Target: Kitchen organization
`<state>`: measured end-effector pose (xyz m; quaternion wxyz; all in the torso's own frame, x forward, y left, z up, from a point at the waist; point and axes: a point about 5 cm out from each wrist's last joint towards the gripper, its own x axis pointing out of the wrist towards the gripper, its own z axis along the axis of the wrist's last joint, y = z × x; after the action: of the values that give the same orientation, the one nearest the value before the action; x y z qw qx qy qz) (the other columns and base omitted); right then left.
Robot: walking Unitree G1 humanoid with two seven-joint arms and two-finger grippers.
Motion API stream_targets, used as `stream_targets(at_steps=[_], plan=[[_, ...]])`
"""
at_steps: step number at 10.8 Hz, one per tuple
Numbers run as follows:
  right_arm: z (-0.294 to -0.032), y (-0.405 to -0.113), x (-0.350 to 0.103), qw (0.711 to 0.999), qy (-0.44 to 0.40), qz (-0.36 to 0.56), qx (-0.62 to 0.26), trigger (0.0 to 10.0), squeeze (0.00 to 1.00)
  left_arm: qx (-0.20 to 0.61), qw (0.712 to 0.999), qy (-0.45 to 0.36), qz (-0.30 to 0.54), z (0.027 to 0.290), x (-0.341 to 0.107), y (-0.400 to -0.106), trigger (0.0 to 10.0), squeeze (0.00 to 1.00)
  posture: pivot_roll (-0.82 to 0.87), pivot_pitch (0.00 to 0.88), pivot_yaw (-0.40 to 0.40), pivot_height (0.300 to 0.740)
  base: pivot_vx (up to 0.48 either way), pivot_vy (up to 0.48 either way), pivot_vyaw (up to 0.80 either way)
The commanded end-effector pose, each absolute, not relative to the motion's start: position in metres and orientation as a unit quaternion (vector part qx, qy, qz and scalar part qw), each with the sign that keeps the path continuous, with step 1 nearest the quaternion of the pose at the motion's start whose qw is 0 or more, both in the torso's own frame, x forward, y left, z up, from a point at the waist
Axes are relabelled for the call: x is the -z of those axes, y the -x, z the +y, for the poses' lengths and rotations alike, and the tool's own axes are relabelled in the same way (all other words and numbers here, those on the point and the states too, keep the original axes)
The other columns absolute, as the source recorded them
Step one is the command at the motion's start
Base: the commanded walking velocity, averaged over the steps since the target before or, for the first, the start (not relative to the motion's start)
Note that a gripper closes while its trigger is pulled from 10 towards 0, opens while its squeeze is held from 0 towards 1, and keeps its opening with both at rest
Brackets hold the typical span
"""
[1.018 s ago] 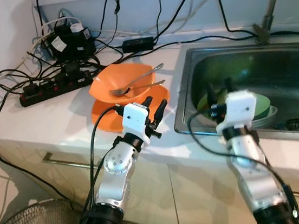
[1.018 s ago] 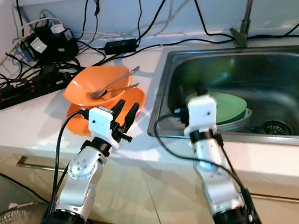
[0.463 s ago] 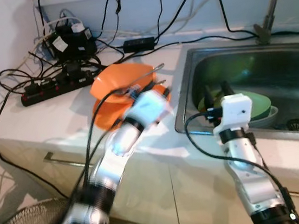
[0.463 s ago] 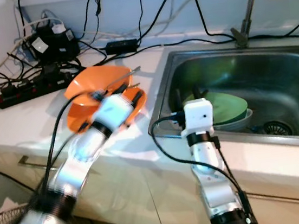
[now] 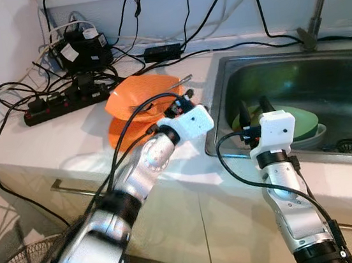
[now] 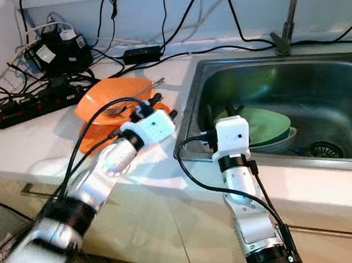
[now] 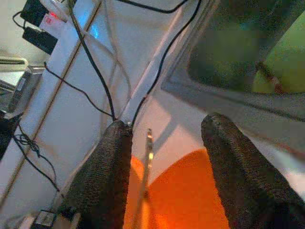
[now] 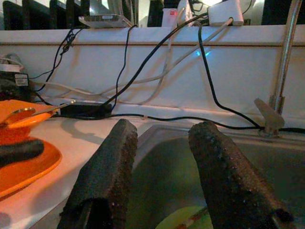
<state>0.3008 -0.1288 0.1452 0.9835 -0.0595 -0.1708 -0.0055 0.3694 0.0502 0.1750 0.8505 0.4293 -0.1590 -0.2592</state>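
L gripper: fingers spread wide, holding nothing, over orange bowl's rim nr counter's sink-side edge.
R gripper: fingers apart, empty, at sink's front-left corner.
Orange bowl: on orange plate, counter beside sink; fork + spoon in it.
Green plates: stacked in sink basin.

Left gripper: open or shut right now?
Open. In the left wrist view the left gripper has its two black fingers spread apart over the orange plate, with a utensil handle between them, ungripped.
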Motion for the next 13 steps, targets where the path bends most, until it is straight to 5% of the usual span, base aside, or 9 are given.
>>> stream_targets(at_steps=[1,7,8,9,13], plan=[[-0.129,-0.301,-0.140,0.986,0.061,-0.157,0.007,10.0,0.00,0.249,0.848,-0.442,-0.157,0.052,-0.178,-0.373,10.0,0.00,0.03,0.000,0.128,0.740,0.000,0.000,0.00],[-0.129,-0.301,-0.140,0.986,0.061,-0.154,0.009,10.0,0.00,0.211,0.845,-0.475,-0.123,0.047,-0.183,-0.390,10.0,0.00,0.02,0.000,0.132,0.740,0.000,0.000,0.00],[-0.129,-0.301,-0.140,0.986,0.061,-0.154,0.011,10.0,0.00,0.205,0.849,-0.471,-0.123,0.046,-0.185,-0.392,2.5,0.00,0.02,0.000,0.132,0.740,0.000,0.000,0.00],[-0.129,-0.301,-0.140,0.986,0.061,-0.154,0.013,10.0,0.00,0.204,0.849,-0.470,-0.124,0.046,-0.185,-0.392,0.0,0.00,0.02,0.000,0.132,0.740,0.000,0.000,0.00],[-0.130,-0.302,-0.139,0.986,0.062,-0.152,0.012,10.0,0.00,0.201,0.852,-0.467,-0.124,0.047,-0.186,-0.393,0.0,0.00,0.03,0.000,0.128,0.740,0.000,0.000,0.00]])
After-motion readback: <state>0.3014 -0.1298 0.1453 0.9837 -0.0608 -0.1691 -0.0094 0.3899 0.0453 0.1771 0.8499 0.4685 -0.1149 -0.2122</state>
